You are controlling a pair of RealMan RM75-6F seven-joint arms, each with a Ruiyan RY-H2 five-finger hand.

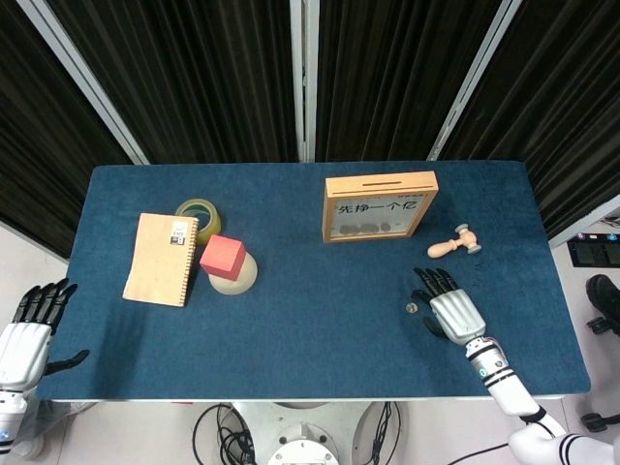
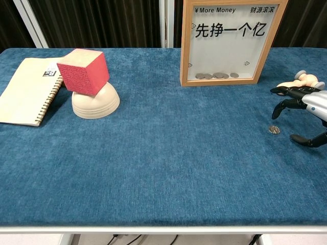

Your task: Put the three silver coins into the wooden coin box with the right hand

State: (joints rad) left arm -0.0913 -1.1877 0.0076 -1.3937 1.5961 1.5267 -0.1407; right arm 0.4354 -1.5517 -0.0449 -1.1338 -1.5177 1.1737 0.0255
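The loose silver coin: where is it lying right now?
The silver coin lies flat on the blue table, right of centre, in front of the wooden coin box and just off the right robot hand's fingertips.

Table (image 1: 310, 320), blue cloth: spiral notebook (image 1: 161, 259) and tape roll (image 1: 199, 217) left; upturned bowl (image 1: 233, 275) centre-left; wooden coin box (image 1: 380, 206) upper centre-right; small mallet (image 1: 455, 242) right; silver coin (image 1: 412, 308) lower right.

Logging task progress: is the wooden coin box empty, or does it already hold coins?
Not empty. The wooden coin box shows several coins lying along its bottom behind the clear front; one silver coin remains on the table.
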